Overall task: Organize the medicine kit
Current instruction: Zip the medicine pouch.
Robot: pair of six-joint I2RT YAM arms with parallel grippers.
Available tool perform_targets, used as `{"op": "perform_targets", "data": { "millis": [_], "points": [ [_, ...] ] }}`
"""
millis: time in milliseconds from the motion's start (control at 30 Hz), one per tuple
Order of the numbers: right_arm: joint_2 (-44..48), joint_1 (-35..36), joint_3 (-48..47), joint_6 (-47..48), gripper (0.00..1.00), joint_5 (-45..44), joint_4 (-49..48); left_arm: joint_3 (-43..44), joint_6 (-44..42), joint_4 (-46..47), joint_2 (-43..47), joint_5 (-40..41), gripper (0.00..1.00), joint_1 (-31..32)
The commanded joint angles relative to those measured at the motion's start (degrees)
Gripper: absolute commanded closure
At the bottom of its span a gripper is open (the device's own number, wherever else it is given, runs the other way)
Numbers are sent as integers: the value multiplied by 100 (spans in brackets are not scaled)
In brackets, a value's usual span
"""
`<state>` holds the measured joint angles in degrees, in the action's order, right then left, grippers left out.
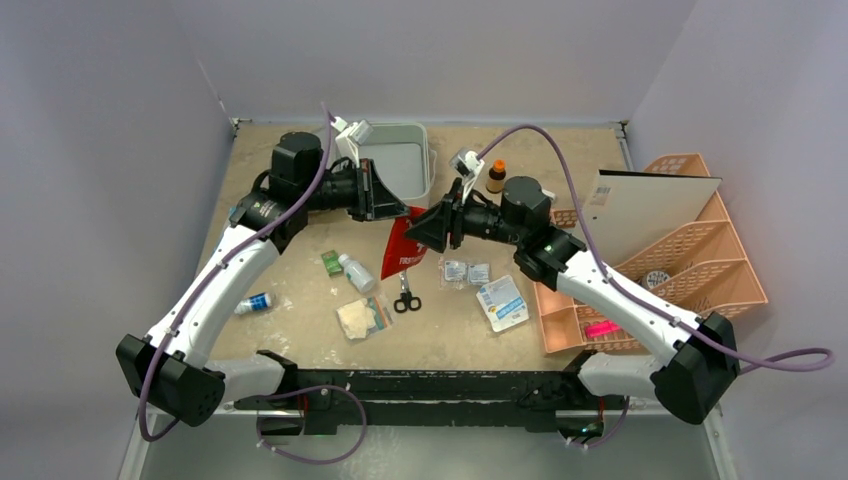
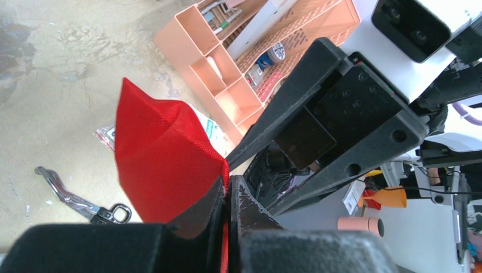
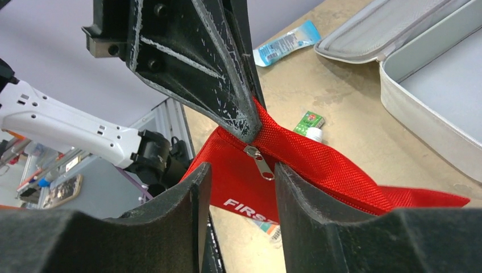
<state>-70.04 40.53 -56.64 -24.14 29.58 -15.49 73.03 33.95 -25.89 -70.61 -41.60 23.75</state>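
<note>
A: Where is the medicine kit?

B: At the far middle of the table, its lid folded back flat, just behind the two grippers.

A: And the left gripper?

B: Clamped tight on the upper edge of the red pouch, which hangs tilted beneath it. White lettering reading "FIRST" shows on its side. Whether its lower end touches the table, I cannot tell.

A: The right gripper?

B: Its jaws stand a narrow way apart, one on either side of the pouch's zipper pull. The pull sits in the gap, gripped by neither finger.

A: What lies around them?

B: Scissors lie just below the pouch, with a white bottle and a small green box to their left, and a blue tube further left. Flat packets lie to the right, near the peach organizer at the table's right side. A brown bottle with an orange cap stands near the kit's right wall, upright
</note>
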Motion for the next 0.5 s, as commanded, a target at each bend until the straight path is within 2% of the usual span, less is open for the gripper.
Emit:
{"op": "perform_targets", "data": {
  "millis": [0,467],
  "points": [
    [-86,90,-352,357,51,-43,47,179,295,416,43,-353,100,-19],
    [-182,121,-95,586,52,-229,-531,166,175,295,45,-547,100,-19]
  ]
}}
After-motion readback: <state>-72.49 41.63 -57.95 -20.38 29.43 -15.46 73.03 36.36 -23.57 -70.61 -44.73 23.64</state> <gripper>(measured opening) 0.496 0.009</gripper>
